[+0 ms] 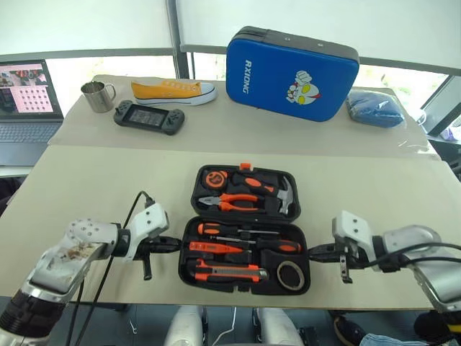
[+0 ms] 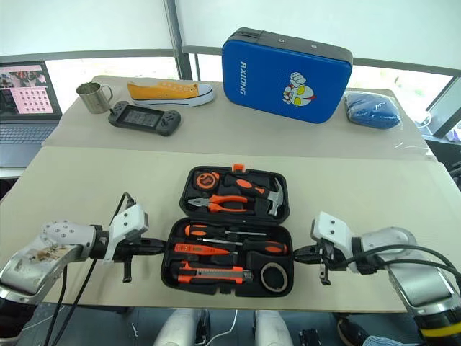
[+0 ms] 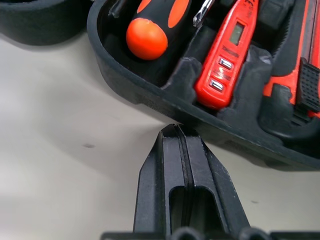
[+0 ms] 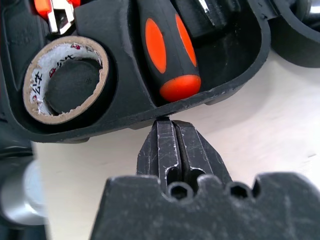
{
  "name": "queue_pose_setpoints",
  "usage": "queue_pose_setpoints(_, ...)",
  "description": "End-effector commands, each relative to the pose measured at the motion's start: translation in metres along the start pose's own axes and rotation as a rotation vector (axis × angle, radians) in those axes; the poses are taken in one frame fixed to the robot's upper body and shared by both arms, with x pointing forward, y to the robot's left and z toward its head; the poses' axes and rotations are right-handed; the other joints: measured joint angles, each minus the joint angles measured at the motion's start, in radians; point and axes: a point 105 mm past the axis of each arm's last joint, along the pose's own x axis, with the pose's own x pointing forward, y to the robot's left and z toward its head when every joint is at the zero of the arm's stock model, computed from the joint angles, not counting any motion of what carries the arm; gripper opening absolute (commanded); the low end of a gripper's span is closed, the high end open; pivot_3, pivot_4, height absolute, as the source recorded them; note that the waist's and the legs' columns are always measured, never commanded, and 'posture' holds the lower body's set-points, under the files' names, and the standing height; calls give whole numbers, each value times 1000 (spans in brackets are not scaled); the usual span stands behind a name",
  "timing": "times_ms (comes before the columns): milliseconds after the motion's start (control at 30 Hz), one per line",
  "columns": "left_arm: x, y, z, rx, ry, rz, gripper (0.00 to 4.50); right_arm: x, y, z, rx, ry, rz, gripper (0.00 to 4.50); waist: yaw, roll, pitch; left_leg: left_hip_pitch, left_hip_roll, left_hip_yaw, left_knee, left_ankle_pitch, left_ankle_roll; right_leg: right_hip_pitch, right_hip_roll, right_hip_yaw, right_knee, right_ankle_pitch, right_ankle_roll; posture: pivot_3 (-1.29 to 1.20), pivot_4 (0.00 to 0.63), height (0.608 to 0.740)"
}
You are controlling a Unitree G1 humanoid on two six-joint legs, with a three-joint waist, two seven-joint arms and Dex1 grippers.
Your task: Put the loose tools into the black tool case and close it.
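Black tool case lying open, tools slotted, closed grippers seemingly touching its sides

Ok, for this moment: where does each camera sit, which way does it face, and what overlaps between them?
Left and right eye views: on the head, looking forward and down at the open black tool case; both arms show, left gripper and right gripper flanking it.
Left wrist view: along its shut fingers, tips at the case's rim beside the slim orange screwdriver.
Right wrist view: along its shut fingers, tips at the rim beside the tape roll.
Shared: all views show the case.
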Motion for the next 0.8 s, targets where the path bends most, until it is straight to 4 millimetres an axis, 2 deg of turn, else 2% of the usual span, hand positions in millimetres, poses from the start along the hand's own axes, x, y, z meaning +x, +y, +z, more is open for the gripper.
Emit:
queue_pose_setpoints(33, 1, -14, 0, 26, 2, -39, 0, -7, 10, 12, -41, -25, -2, 17, 0, 0, 0, 0, 0, 0, 0, 0, 0, 0, 0, 0, 0, 0, 0, 0, 150, 740)
queue_pose_setpoints(133, -6, -2, -9, -9, 35, 40, 0, -16, 3, 2, -41, 22, -55, 17, 0, 0, 0, 2, 0, 0, 0, 0, 0, 2, 0, 0, 0, 0, 0, 0, 150, 740)
queue_pose_setpoints(233, -21, 26, -21, -90, 79, 180, 721, -30, -11, -1, -2, 43, -129, 0, 0, 0, 0, 3, 0, 0, 0, 0, 0, 2, 0, 0, 0, 0, 0, 0, 150, 740)
queue_pose_setpoints(267, -27, 32, -22, -123, 76, 205, 1061, -34, -16, 0, 17, 41, -149, 583, 0, 0, 0, 4, 0, 0, 0, 0, 0, 3, 0, 0, 1, 0, 0, 0, 150, 740)
queue_pose_setpoints(300, -32, 38, -19, -165, 57, 221, 1389, -39, -21, 2, 35, 33, -168, 778, 0, 0, 0, 5, 0, 0, 0, 0, 0, 3, 0, 1, 1, 0, 0, 0, 150, 740)
queue_pose_setpoints(400, -43, 54, -3, -286, -26, 242, 2441, -51, -38, 11, 113, -19, -218, 1859, -2, 0, 0, 6, 0, 1, 0, 2, -1, 3, 1, 0, 4, 0, -2, 0, 150, 740)
queue_pose_setpoints(600, -38, 74, 32, -438, -113, 210, 4496, -51, -64, 38, 267, -151, -232, 3854, -5, 0, 0, 5, 0, 0, 0, 3, -2, 2, 2, 1, 4, 1, -2, 0, 150, 740)
queue_pose_setpoints(633, -33, 75, 40, -420, -122, 191, 4500, -46, -70, 40, 281, -154, -237, 4214, -4, 0, 0, 3, 0, 0, 0, 3, -2, 1, 2, 1, 4, 1, -2, 0, 150, 740)
queue_pose_setpoints(667, -29, 75, 46, -405, -125, 173, 4500, -42, -74, 41, 291, -150, -241, 4388, -4, -1, 0, 4, 0, 0, 0, 3, -2, 2, 2, 0, 4, 1, -2, 0, 150, 740)
queue_pose_setpoints(800, -14, 84, 49, -374, -91, 185, 4500, -24, -84, 43, 337, -130, -233, 4388, -4, 0, 0, 1, -1, 2, 0, 3, -1, 0, 1, 0, 3, 1, -2, 0, 150, 740)
